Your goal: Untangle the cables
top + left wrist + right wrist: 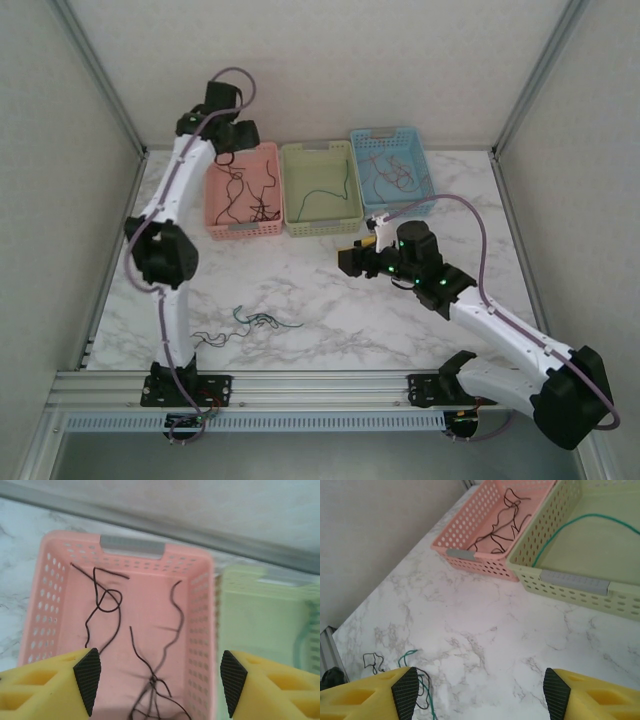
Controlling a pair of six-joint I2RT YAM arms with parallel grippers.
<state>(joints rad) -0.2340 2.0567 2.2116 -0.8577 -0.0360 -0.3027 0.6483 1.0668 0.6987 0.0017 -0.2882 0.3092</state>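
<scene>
My left gripper point(160, 680) hangs spread and empty over the pink perforated plastic basket point(45, 595); risk: thin black wires point(154, 684) crossing at lower centre may knot together if I drop more there.

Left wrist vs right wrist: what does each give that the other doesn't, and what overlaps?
Left wrist: the left pincer, open, looking straight down into the pink basket, with that basket's far handle in frame.
Right wrist: the right pincer, open, above the marble table, and a loose tangle of black and green cables lying on it at lower left.
Both: the pink basket with black cables inside, and the green basket beside it.
</scene>
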